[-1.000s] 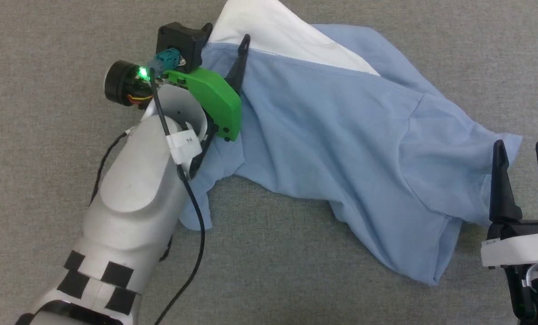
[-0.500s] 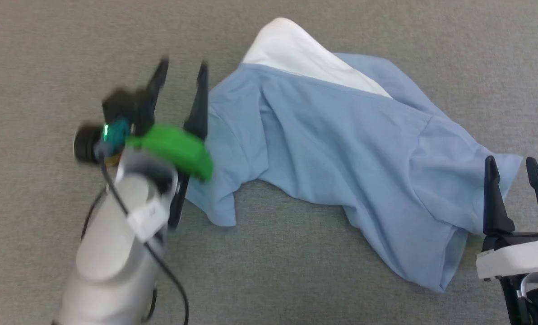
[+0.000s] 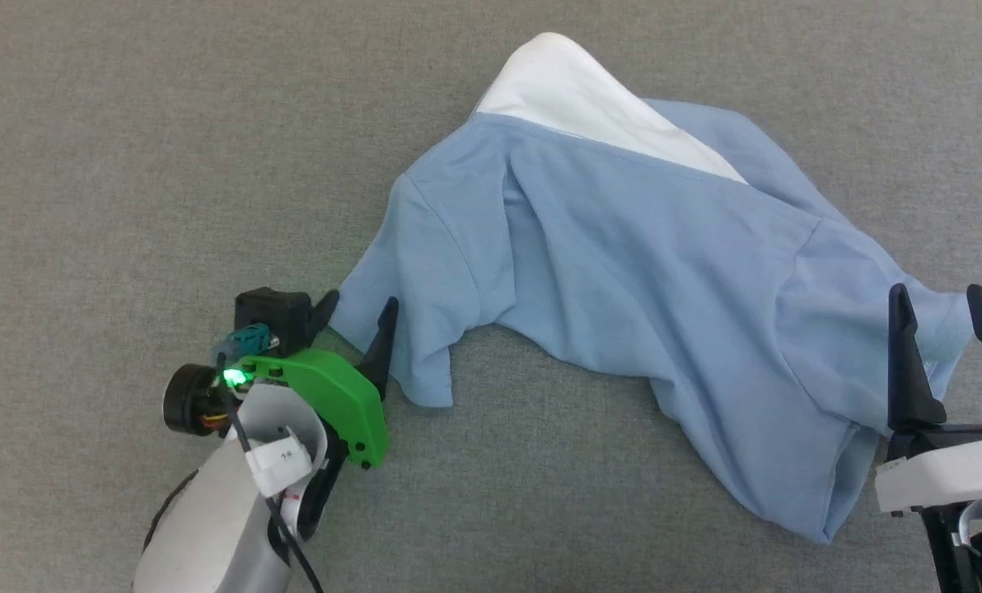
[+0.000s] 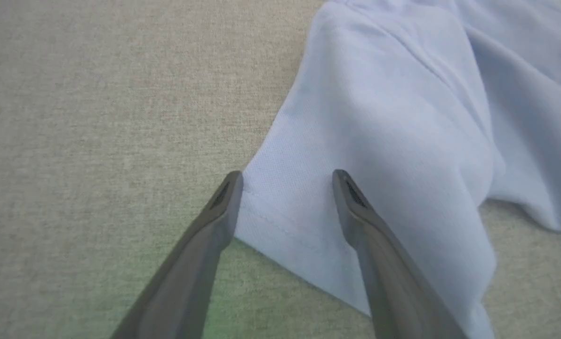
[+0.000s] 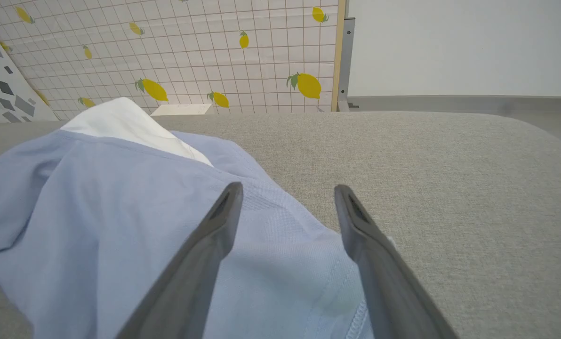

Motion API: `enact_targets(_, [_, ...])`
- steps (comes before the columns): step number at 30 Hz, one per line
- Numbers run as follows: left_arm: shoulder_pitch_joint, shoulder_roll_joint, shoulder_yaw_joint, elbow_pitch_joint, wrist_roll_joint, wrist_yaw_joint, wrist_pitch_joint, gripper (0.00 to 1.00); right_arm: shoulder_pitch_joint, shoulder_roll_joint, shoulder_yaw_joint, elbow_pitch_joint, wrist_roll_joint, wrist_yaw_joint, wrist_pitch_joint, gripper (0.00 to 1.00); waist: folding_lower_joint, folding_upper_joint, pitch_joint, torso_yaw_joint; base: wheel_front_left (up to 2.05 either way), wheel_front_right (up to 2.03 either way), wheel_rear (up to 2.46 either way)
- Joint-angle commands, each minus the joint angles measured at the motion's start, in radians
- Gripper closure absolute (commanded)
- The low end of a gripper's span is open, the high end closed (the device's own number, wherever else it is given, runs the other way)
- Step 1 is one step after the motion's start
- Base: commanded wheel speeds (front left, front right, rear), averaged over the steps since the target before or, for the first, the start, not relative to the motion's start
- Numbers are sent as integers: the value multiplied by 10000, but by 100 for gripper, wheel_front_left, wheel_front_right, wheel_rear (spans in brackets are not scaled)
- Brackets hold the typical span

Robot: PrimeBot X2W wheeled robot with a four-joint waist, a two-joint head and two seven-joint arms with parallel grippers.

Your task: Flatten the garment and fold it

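**Shirt nowhere near flat, both hands open, plenty left to botch**

Looking at the garment (image 3: 623,272) lying crumpled on the grey tabletop (image 3: 128,165), stretched between the two hands, with its white panel (image 3: 573,91) poking out well beyond both sets of fingertips. Got the left hand (image 3: 361,301) spread wide and holding nothing, with a sleeve hem (image 4: 280,226) sitting right between its fingers (image 4: 205,245) in the left wrist view. Same deal with the right hand (image 3: 936,289): spread wide, empty, the other sleeve's stitched edge just under its tips. Can't tell whether either hand actually touches cloth.

Guessing flattening comes first, so here goes with the worries:

- Closing the left hand here could bite both sleeve layers at once, or nip only the thin hem and lose it on the first tug. Soft knit, so slippery either way.
- Pulling with one hand alone would probably drag the whole heap across the tabletop instead of spreading it.
- Pulling outward while the body lies folded over itself could lock that fold in.
- Coming down too steep could jam fingertips into the tabletop.
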Motion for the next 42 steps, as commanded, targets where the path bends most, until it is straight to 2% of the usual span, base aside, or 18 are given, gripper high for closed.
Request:
enact_targets(1, [-68,104,-99,97,-59,-96,292,0,36,9,40,-71,-56,-15,32,0,0,0,73,-39,0,0,0])
enact_targets(4, [-152,170,-98,174,-98,30,709,0,21,9,49,-90,-35,-15,57,0,0,0,143,-97,0,0,0])
enact_targets(9, [-186,384,192,158,-36,535,953,0,7,9,6,-71,-7,-15,35,0,0,0,227,-218,0,0,0])
enact_targets(13, [-50,590,308,3,-85,697,1203,0,-15,9,9,-1,33,-15,1,0,0,0,231,-301,0,0,0])
enact_targets(22, [446,1355,278,-1058,-603,447,2728,0,4,9,4,133,116,-15,-8,0,0,0,261,-262,0,0,0])
enact_targets(32, [180,903,-216,-666,-1050,-64,3072,0,-129,9,73,89,40,-15,136,0,0,0,331,-234,0,0,0])
enact_targets(33, [128,887,-244,-587,-1039,-111,3024,16,-129,9,70,80,31,-15,151,0,0,0,331,-240,0,0,0])
enact_targets(35, [-1,872,-294,-410,-960,-219,2821,100,-127,9,62,62,21,-15,178,0,0,0,337,-258,0,0,0])
enact_targets(42, [-94,807,-345,40,-1142,-496,2630,100,-104,9,42,106,48,-15,214,0,0,0,242,-282,0,0,0])
